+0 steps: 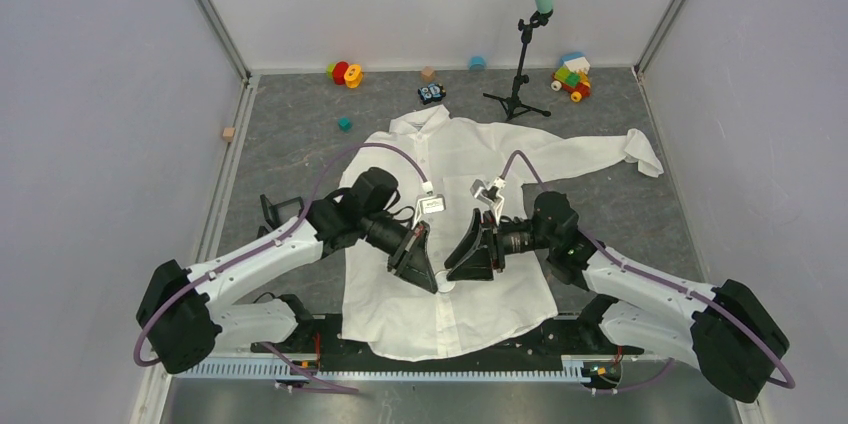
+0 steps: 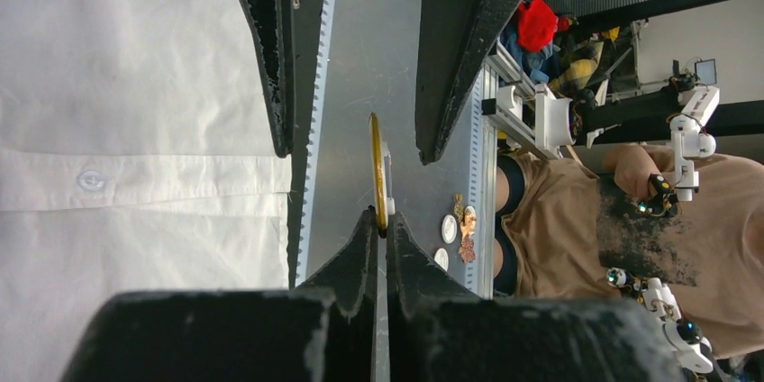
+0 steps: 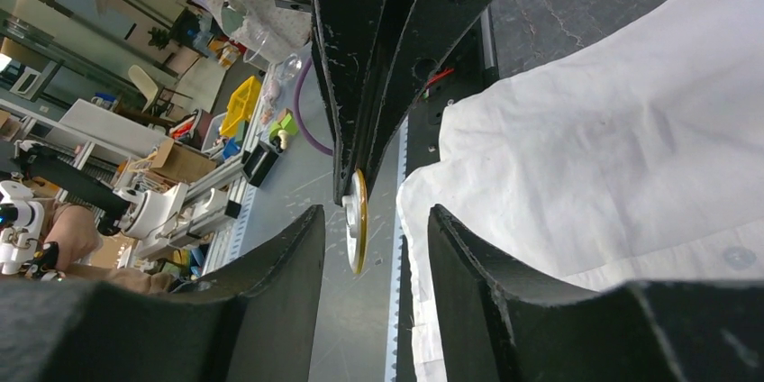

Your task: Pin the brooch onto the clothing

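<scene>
The white button-up shirt (image 1: 450,169) lies flat on the grey table, collar at the far side. It also shows in the left wrist view (image 2: 135,85) and the right wrist view (image 3: 613,148). My left gripper (image 1: 432,282) (image 2: 380,222) is shut on the rim of the brooch (image 2: 379,170), a thin gold-edged disc with a white back, held edge-on over the shirt's lower front. My right gripper (image 1: 457,269) (image 3: 376,215) is open. Its fingers stand on either side of the brooch (image 3: 358,220) without touching it. The left gripper's fingers (image 3: 360,67) come in from above in the right wrist view.
A black tripod stand (image 1: 520,74) with a teal tube stands behind the shirt. Toys lie along the back: a red and yellow one (image 1: 345,72), a coloured block car (image 1: 572,76), a small blue car (image 1: 431,94), a teal cube (image 1: 344,124). Small pins (image 2: 455,229) lie on the near metal strip.
</scene>
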`<state>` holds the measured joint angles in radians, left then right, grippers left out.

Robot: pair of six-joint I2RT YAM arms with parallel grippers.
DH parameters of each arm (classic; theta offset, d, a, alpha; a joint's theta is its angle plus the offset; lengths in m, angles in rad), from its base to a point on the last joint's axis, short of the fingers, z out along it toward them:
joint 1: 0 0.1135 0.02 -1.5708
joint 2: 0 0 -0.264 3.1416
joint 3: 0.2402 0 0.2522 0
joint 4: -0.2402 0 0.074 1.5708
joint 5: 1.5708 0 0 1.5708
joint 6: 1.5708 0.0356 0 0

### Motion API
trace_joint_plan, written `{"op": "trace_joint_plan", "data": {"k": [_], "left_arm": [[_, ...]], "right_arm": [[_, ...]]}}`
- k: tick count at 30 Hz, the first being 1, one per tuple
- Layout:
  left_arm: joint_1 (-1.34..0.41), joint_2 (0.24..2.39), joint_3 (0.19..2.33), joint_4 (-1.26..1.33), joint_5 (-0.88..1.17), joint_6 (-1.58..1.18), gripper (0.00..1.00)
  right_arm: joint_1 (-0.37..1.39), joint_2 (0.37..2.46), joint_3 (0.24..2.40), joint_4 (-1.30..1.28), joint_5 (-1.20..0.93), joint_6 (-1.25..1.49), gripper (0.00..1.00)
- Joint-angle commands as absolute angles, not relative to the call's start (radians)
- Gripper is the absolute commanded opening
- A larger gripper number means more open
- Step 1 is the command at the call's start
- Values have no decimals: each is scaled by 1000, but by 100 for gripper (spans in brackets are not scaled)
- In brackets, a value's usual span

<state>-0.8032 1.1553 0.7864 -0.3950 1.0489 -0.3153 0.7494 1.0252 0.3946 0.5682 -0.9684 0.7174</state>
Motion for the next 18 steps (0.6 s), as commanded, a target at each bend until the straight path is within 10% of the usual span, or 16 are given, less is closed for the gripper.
{"op": "trace_joint_plan", "data": {"k": [1,12,18], "left_arm": [[-822,1167,825,-394,1059,-296,2],[-837,1163,823,-357,1037,-312,2],[-838,1158,806,-299,1001,-346,16]], "right_arm": [[765,1034,440,614,-956,709,49],[793,1049,434,621,-953,708,36],[795,1041,428,635,-938,707,4]]}}
